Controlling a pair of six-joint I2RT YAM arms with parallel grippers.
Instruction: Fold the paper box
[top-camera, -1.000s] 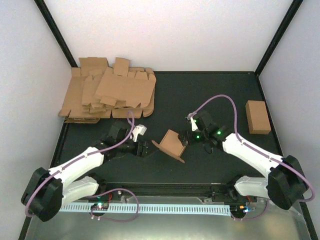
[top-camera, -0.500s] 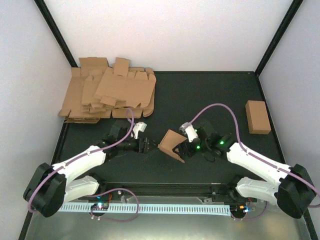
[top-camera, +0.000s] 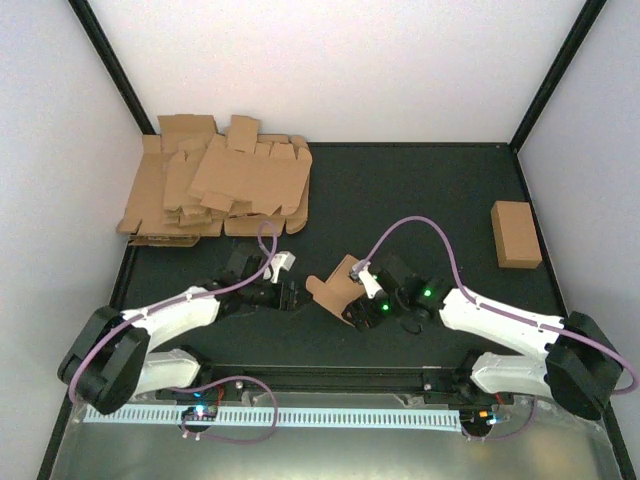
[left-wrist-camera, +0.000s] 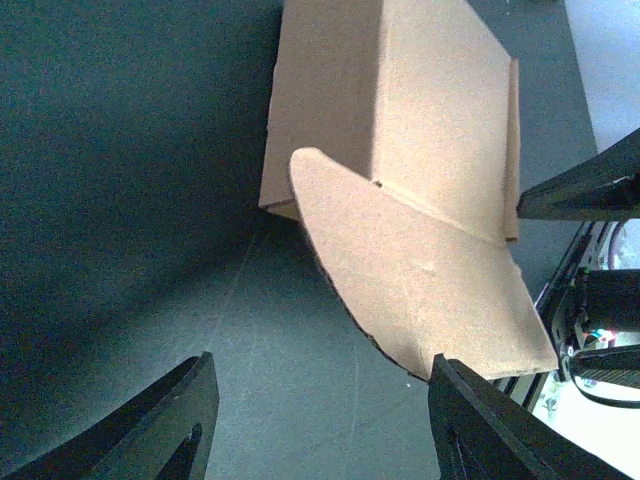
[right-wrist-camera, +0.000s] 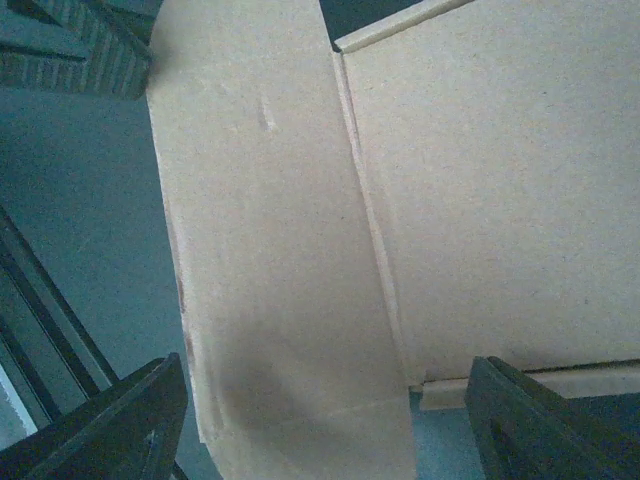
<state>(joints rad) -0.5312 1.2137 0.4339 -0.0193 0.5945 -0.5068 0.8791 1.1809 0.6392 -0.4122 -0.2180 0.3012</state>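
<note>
The paper box (top-camera: 336, 287) is a brown, partly formed carton with loose rounded flaps, tilted on the black mat between the two grippers. My left gripper (top-camera: 292, 297) is open just left of it. In the left wrist view the box body (left-wrist-camera: 400, 120) and a rounded flap (left-wrist-camera: 420, 280) lie ahead of the open gripper (left-wrist-camera: 320, 425), and the flap's edge nears the right finger. My right gripper (top-camera: 366, 303) is open against the box's right side. In the right wrist view a long flap (right-wrist-camera: 270, 250) runs down between the wide-open fingers (right-wrist-camera: 110, 430).
A heap of flat brown blanks (top-camera: 220, 185) lies at the back left. A closed brown cardboard brick (top-camera: 515, 233) sits at the far right. White walls with black corner posts enclose the mat (top-camera: 400, 190).
My right gripper has moved left and nearer, closing in on the box. The box has turned and shifted slightly left. The left gripper has barely moved.
</note>
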